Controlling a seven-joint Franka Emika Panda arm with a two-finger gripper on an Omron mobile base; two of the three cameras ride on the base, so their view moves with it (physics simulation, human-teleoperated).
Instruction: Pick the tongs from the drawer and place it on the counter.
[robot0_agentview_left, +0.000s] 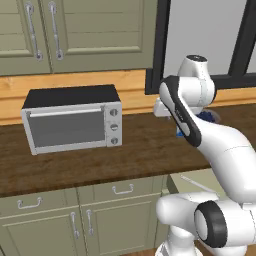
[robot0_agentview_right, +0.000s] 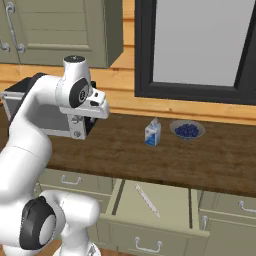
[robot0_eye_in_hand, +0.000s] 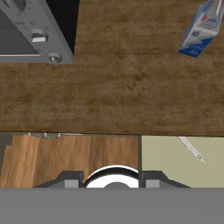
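1. The tongs (robot0_agentview_right: 146, 199) lie loose on the pale floor of the open drawer (robot0_agentview_right: 125, 200), running diagonally from its back left toward its middle; nothing touches them.
2. The end effector (robot0_agentview_right: 80, 131) hangs well above the desk (robot0_agentview_right: 150, 160), near the toaster oven (robot0_agentview_left: 72, 124) and up and to the left of the drawer, well apart from the tongs.
3. In the hand view the tongs (robot0_eye_in_hand: 191, 150) show at the lower right, on the drawer floor (robot0_eye_in_hand: 175, 166) just past the front edge of the desk (robot0_eye_in_hand: 109, 87), to the right of the end effector's two dark tips at the bottom.
4. The end effector holds nothing; only the tips of its fingers show and the grey band cuts them off, so I cannot tell how wide they stand.
5. In the right base view the robot's own wrist covers most of the end effector, and the arm hides much of the toaster oven (robot0_agentview_right: 15, 100).
6. In the left base view the arm hides the milk carton and most of the bowl of blueberries (robot0_agentview_left: 207, 116), and only a corner of the drawer (robot0_agentview_left: 192, 180) shows at the right.
7. The milk carton (robot0_agentview_right: 153, 132) stands upright toward the back of the desk, with the bowl of blueberries (robot0_agentview_right: 187, 130) just beside it on its right.
8. The hand view cuts off the milk carton (robot0_eye_in_hand: 202, 28) at the top right corner and the toaster oven (robot0_eye_in_hand: 30, 30) at the top left.
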